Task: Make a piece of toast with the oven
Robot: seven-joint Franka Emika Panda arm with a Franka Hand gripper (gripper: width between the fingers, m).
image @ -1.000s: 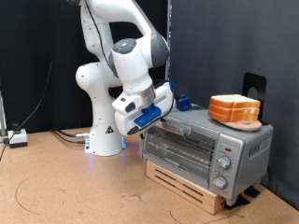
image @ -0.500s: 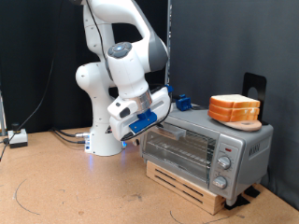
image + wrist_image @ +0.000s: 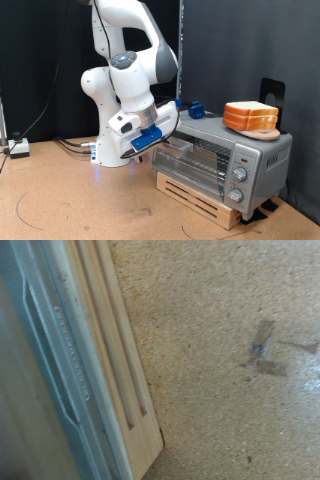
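Note:
The silver oven (image 3: 255, 160) stands on a low wooden pallet (image 3: 200, 203) at the exterior view's right. The stack of bread slices, with an orange-brown crust, lies on a small wooden board on the oven's roof. My gripper (image 3: 164, 131), with blue parts on the hand, is at the top left corner of the oven's glass door (image 3: 195, 160). Its fingertips are hidden against the door's upper edge. The wrist view shows no fingers, only the oven's metal front (image 3: 40, 370) and the pallet's slats (image 3: 115, 370) over the brown floor.
The robot's white base (image 3: 112, 150) stands just left of the oven. A blue object (image 3: 196, 109) and a black bracket (image 3: 270, 92) sit behind the oven. Cables and a small box (image 3: 18, 148) lie at the far left. Tape marks (image 3: 262, 348) are on the floor.
The hand has swung down and to the exterior view's left along the oven's front corner. The door's top edge seems to have tilted out slightly. The bread has not moved.

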